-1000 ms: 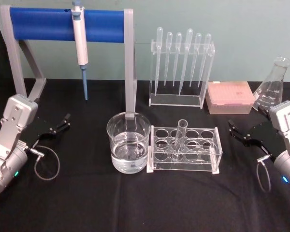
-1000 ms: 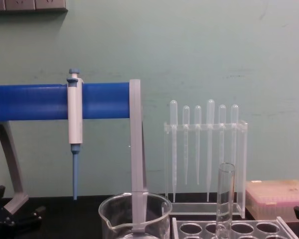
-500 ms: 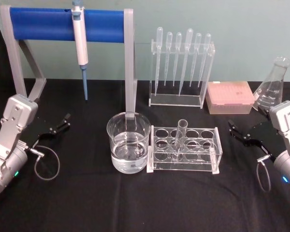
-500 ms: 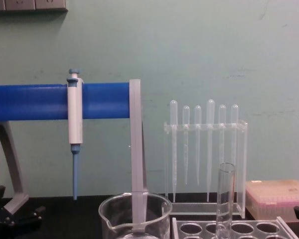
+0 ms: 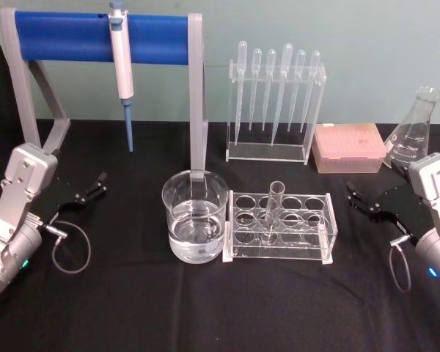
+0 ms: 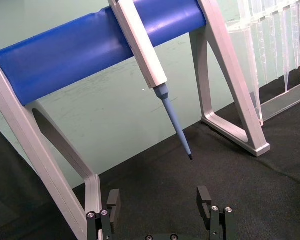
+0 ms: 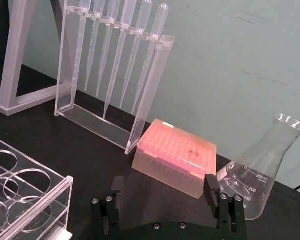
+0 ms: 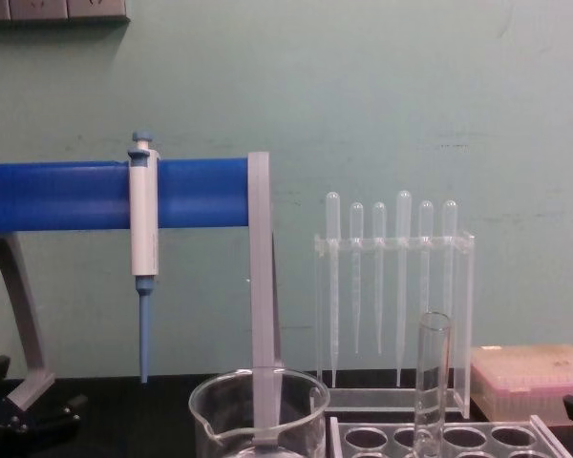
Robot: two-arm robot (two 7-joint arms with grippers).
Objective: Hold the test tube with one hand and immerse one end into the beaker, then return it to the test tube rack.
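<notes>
- Two pincers sit low over the black table (image 5: 205,308) in the head view: the left pincer (image 5: 95,185) at the left edge and the right pincer (image 5: 356,198) at the right edge. Both are spread wide, hold nothing and are well apart from the glassware. The test tube (image 5: 273,209) stands in a hole of the clear rack (image 5: 326,238) at frame centre, leaning slightly, likely because the hole is wider than it. The beaker (image 5: 177,220), part-filled with clear liquid, stands just left of the rack, so the dip should need only a short carry.
- Left wrist view: the left pincer (image 6: 159,197) at the bottom edge has its jaws far apart and empty, facing the pipettor (image 6: 140,45) hung on the blue bar (image 6: 65,55).
- Right wrist view: the right pincer (image 7: 164,185) gapes empty at the bottom edge. A rack (image 7: 20,185) corner lies at lower left, and a pink box (image 7: 175,157) and a flask (image 7: 255,185) lie beyond.
- Chest view: the test tube (image 8: 432,382) rises upright at lower right, its rim well above the rack (image 8: 458,439), leaving bare glass to grip. The beaker (image 8: 258,420) sits at bottom centre.
</notes>
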